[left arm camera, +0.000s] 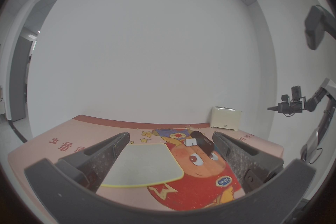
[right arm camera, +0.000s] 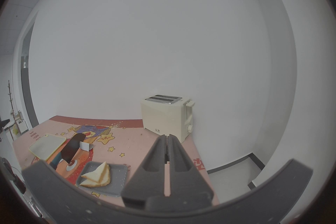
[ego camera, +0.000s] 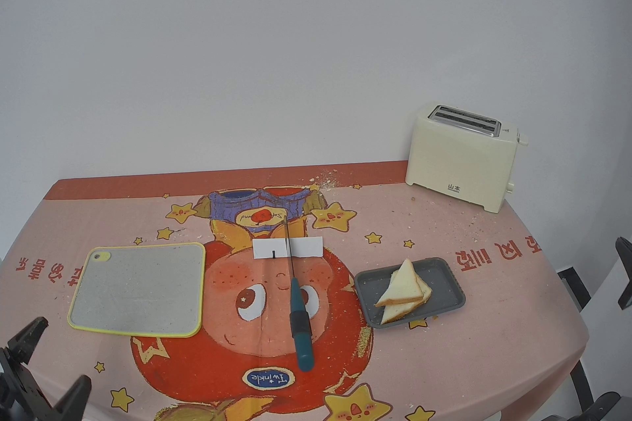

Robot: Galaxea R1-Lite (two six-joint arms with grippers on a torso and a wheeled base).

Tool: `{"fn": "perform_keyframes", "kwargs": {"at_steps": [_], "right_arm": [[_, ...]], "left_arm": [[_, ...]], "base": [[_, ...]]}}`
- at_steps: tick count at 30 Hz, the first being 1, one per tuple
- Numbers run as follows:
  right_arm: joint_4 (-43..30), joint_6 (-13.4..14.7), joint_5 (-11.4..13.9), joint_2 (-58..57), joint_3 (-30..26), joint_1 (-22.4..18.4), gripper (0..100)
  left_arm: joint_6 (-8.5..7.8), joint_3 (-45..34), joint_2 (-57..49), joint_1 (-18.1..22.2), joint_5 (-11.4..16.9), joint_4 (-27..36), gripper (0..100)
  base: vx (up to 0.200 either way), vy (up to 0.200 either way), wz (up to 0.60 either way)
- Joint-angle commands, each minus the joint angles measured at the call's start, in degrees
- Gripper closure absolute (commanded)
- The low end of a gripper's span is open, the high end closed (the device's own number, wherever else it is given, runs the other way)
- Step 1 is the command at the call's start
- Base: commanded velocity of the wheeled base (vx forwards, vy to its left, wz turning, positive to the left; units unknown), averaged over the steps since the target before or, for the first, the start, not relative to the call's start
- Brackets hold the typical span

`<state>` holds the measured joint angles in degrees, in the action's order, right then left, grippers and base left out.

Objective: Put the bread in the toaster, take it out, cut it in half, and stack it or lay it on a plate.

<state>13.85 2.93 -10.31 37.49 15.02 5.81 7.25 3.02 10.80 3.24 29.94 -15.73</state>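
Tabletop (ego camera: 500, 310) before a white wall — cut bread (ego camera: 401, 291) stacked on the grey plate (ego camera: 454, 274).
Task looks done: left end effector (ego camera: 59, 353) spread, right end effector (right arm camera: 167, 137) pressed together, both empty — best held clear of the plate.

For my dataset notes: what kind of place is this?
Probably a staged kitchen-task setup in a plain room: a toaster, a cutting board and a knife on a cartoon-print tablecloth before a bare white wall.

On the cloth-covered surface (ego camera: 526, 337), blue oval label (ego camera: 268, 378) with white lettering near the front edge, red characters (ego camera: 490, 256) printed at the right side, further red print (ego camera: 49, 271) at the left, small dark logo (ego camera: 454, 187) low on the toaster (ego camera: 461, 146) front.
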Motion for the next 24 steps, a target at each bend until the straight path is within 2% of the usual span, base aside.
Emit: {"fn": "perform_keyframes", "kwargs": {"at_steps": [1, 3, 4, 5, 6, 7, 10, 11, 14, 15, 23, 24], "right_arm": [[-1.6, -0.6, 0.7, -13.1, -3.9, -3.4, 100], [-1.6, -0.8, 1.1, -15.6, -5.6, -4.1, 100], [-1.6, -1.3, 1.7, -18.0, -7.6, -4.4, 100], [-1.6, -2.0, 2.5, -21.2, -10.4, -5.0, 100], [-1.6, -2.1, 2.8, -22.5, -11.3, -5.4, 100], [-1.6, -2.1, 3.5, -24.8, -12.6, -6.3, 100], [-1.9, -2.2, 6.2, -28.7, -13.7, -8.3, 100], [-2.6, -2.3, 7.9, -30.7, -14.1, -9.2, 100], [-5.6, -2.7, 9.7, -32.9, -14.6, -9.9, 100], [-7.3, -2.7, 9.7, -32.8, -14.6, -9.9, 100], [-10.2, -2.5, 9.4, -32.8, -14.7, -9.9, 100], [-10.4, -2.5, 8.9, -32.8, -14.7, -9.9, 100]], "left_arm": [[-0.66, -2.9, -6.2, -0.2, 2.8, 0.2, 0], [-0.84, -2.9, -6.2, -0.2, 2.7, -0.1, 0], [-1.54, -2.9, -6.2, -0.2, 2.3, -0.1, 0], [-3.47, -3.0, -6.2, -0.2, 1.3, 0.5, 0], [-4.44, -3.0, -6.2, -0.2, 0.4, 0.6, 0], [-6.29, -3.0, -6.2, -0.2, -1.8, 1.0, 0], [-8.66, -3.0, -6.2, -0.2, -7.7, 3.2, 0], [-9.19, -3.0, -6.2, -0.2, -10.5, 4.7, 0], [-9.27, -3.0, -6.2, -0.1, -14.3, 7.6, 0], [-9.36, -3.0, -6.3, -0.1, -16.3, 11.3, 0], [-8.75, -3.0, -6.2, 0.0, -17.6, 11.4, 0], [-8.66, -3.0, -6.3, 0.1, -19.6, 11.5, 0]], "base": [[0.0, 0.0, 0.0], [0.0, 0.0, 0.0], [0.0, 0.0, 0.0], [0.0, 0.0, 0.0], [0.0, 0.0, 0.0], [0.0, 0.0, 0.0], [0.0, 0.0, 0.0], [0.0, 0.0, 0.0], [0.0, 0.0, 0.0], [0.0, 0.0, 0.0], [0.0, 0.0, 0.0], [0.0, 0.0, 0.0]]}}
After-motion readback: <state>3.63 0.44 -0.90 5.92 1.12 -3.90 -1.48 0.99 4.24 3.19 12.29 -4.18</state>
